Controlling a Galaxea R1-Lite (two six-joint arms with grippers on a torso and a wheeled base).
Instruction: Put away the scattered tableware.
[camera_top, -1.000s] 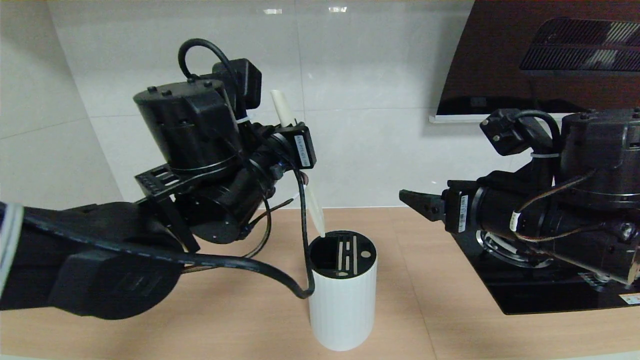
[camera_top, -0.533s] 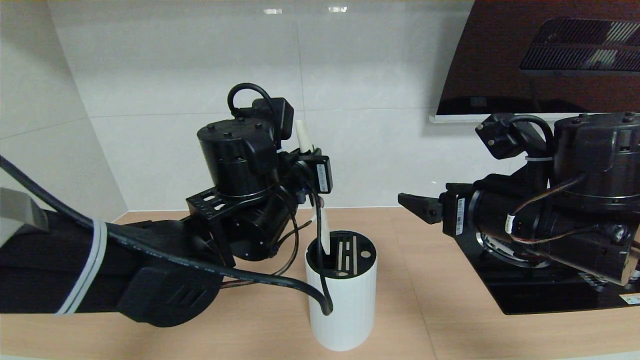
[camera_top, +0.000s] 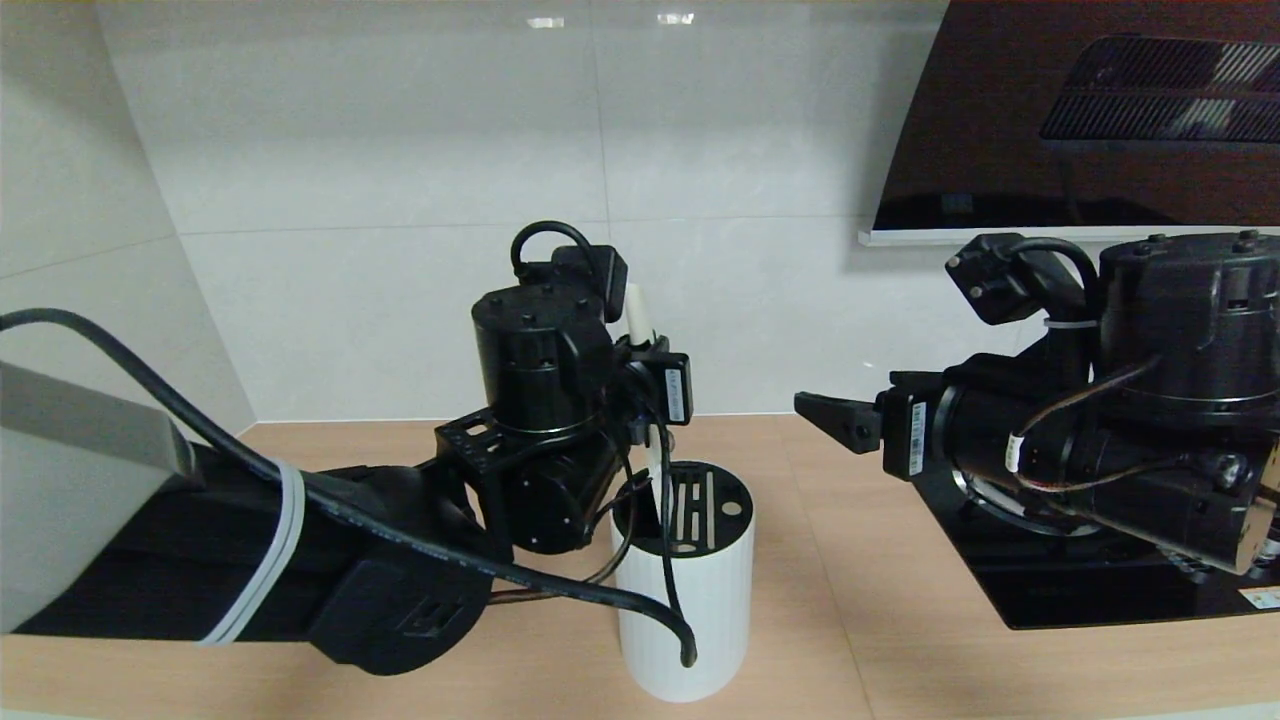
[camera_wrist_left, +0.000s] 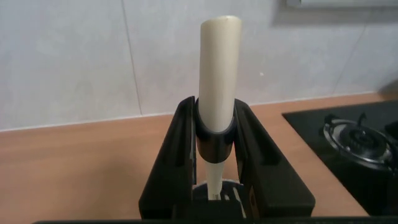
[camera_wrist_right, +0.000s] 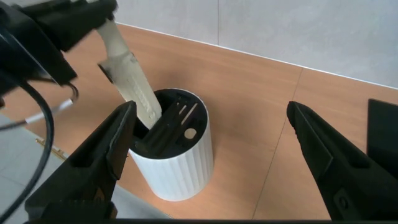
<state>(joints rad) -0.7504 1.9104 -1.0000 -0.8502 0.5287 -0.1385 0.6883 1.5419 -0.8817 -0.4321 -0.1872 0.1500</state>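
Over the last second the left arm has been swinging toward the middle of the table (camera_top: 850, 620) and sinking. The knife (camera_wrist_right: 134, 84), whose tip was hovering at the rim of the white holder (camera_top: 685, 600), is now standing nearly upright with its blade dipping into the holder's large open compartment, beside the narrow slots. The left claw (camera_wrist_left: 214, 124) is pinching the cream handle around its middle, with the handle's butt sticking up above the fingers (camera_wrist_left: 180, 137). The right claw (camera_wrist_right: 208, 115) is hanging spread wide and carrying nothing, off to the holder's right, above the edge of the black stove (camera_top: 1050, 580). The step in hand appears to be seating the knife, and it looks most of the way done. To finish it well, the left arm should be keeping the blade plumb and lowering it straight, so that it is not scraping the compartment wall or tipping the light holder. The claw should be letting go only once the knife is bearing on the bottom, then lifting straight up clear of the handle.
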